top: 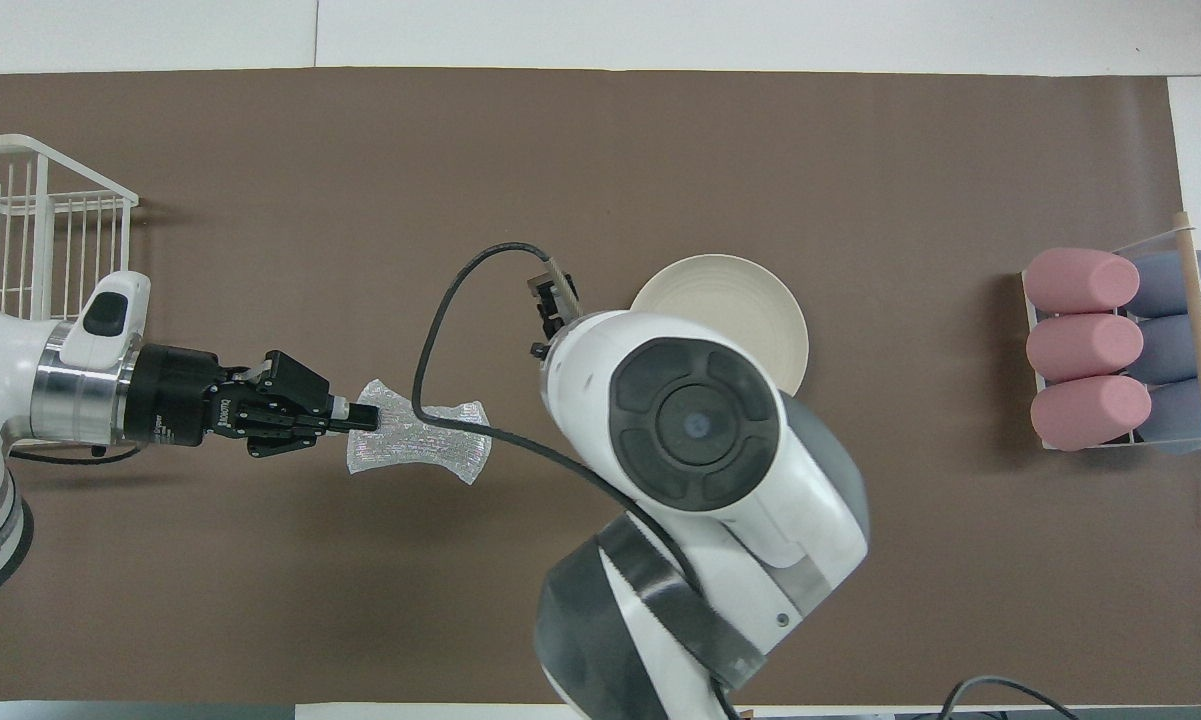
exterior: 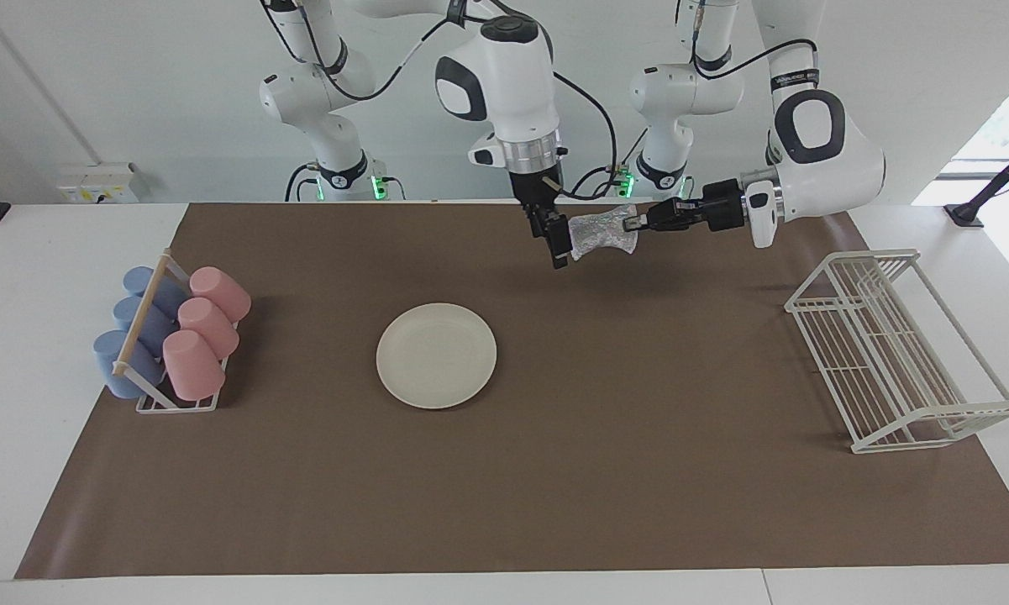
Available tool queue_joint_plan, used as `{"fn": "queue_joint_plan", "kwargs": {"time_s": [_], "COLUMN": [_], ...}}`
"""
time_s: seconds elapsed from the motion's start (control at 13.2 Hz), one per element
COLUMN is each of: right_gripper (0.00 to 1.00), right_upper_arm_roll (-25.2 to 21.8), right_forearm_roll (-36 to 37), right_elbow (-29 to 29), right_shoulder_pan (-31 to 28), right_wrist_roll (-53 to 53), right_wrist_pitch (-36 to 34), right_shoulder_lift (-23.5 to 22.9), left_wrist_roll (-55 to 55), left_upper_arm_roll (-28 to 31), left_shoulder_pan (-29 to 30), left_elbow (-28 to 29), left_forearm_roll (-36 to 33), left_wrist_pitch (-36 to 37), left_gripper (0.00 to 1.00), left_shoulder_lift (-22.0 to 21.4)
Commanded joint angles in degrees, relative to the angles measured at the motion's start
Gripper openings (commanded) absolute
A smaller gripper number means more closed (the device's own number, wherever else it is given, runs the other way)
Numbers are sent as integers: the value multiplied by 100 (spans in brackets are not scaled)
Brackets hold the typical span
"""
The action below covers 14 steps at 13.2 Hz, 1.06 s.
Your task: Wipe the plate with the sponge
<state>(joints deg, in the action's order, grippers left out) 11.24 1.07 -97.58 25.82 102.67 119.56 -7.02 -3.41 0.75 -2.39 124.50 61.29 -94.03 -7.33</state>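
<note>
My left pincer grips the sponge in the air, level and pointing toward the plate; my right pincer hangs open alongside, over the counter.

**Plate flat on the mat, sponge held in the air**

The plate is a round, flat, cream-white dish with a shallow rim. It lies upright on the brown mat, about midway along the table, and nothing rests on it. In the overhead view part of it is hidden under an arm; the facing view shows it whole.

The sponge is a small crinkly pad with a silvery, iridescent sheen, pinched at the waist like a bow. It hangs above the mat, clear of the surface, over a spot closer to the robots than the plate and toward the left arm's end of the table. One end of it is pinched, the rest spreads out roughly level.
</note>
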Motion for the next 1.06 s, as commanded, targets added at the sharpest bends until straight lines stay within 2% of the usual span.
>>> {"fn": "queue_joint_plan", "kwargs": {"time_s": [0.0, 0.23, 0.53, 0.84, 0.99], "right_gripper": [100, 100, 100, 100, 100], "right_upper_arm_roll": [54, 54, 36, -7, -43], "right_forearm_roll": [60, 42, -54, -1027, -1039], "right_elbow": [-402, -543, -499, -263, -174], "right_shoulder_pan": [-375, -980, -2210, -3204, -3591], "right_wrist_roll": [-1332, -3421, -7340, -8707, -9795], "right_wrist_pitch": [-319, -442, -1213, -2688, -2973], "right_shoulder_lift": [516, 815, 904, 1036, 1027], "left_wrist_roll": [-685, -1090, -1793, -1979, -1988], "left_upper_arm_roll": [-22, -22, -31, -101, -101], "left_shoulder_pan": [46, 20, -42, -77, -357], "left_elbow": [-521, -882, -1252, -1604, -1727], "left_forearm_roll": [-799, -1643, -3146, -5008, -5913], "left_wrist_pitch": [-115, -115, -45, 359, 525], "left_gripper": [0, 0, 0, 0, 0], "left_shoulder_lift": [65, 162, 188, 285, 311]}}
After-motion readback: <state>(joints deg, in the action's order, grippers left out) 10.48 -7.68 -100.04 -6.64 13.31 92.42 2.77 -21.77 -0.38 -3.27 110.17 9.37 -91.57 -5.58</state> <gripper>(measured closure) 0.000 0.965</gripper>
